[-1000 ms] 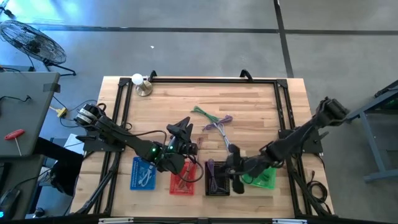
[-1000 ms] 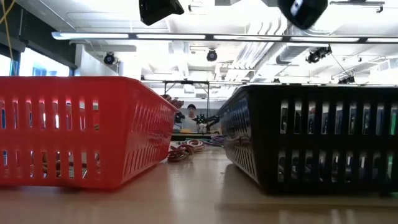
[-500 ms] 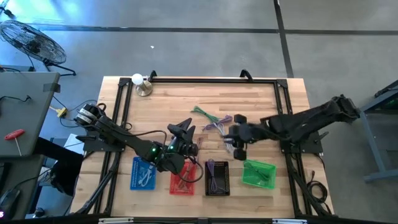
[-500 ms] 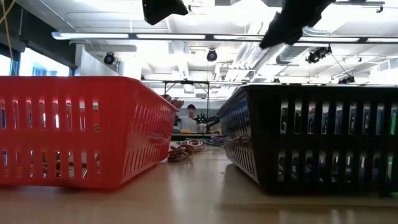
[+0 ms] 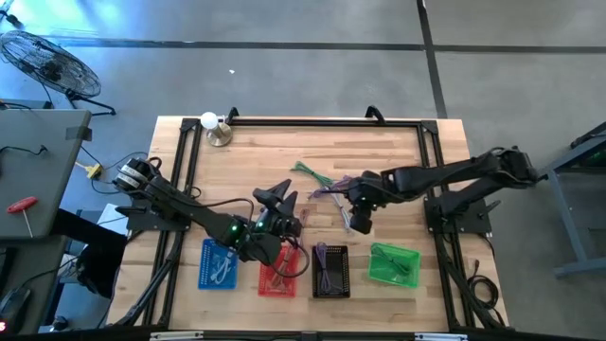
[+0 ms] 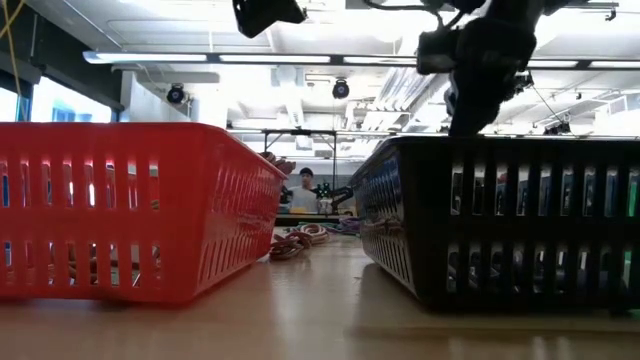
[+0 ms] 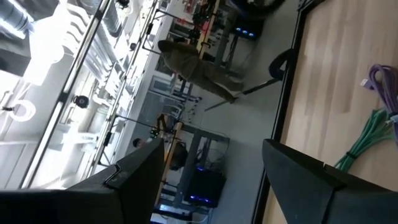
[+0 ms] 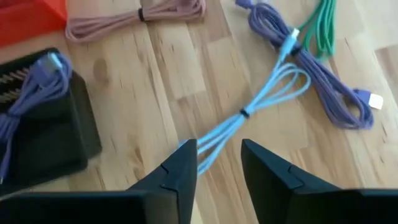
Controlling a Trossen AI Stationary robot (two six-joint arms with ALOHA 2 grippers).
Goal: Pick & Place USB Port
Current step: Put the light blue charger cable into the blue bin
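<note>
Several bundled USB cables lie on the wooden table: a light blue one (image 8: 258, 99), a purple one (image 8: 317, 68), a green one (image 8: 323, 28) and a pink one (image 8: 137, 15). In the high view this pile (image 5: 327, 183) sits beyond a row of four baskets. My right gripper (image 8: 217, 158) hangs open just above the near end of the light blue cable, fingers on either side of it; it also shows as my right gripper (image 5: 358, 216). My left gripper (image 5: 276, 201) is open and raised near the red basket (image 5: 281, 272), pointing away at the room.
The blue (image 5: 219, 263), red, black (image 5: 330, 270) and green (image 5: 395, 264) baskets line the near edge; the black one holds a purple cable (image 8: 34, 93). A white ball on a brass base (image 5: 216, 129) stands at the far left corner. Black rails (image 5: 428, 161) frame the table.
My right gripper has moved from over the black and green baskets and swung toward the far edge, coming down over the cable pile above the light blue cable. The left arm has kept still.
</note>
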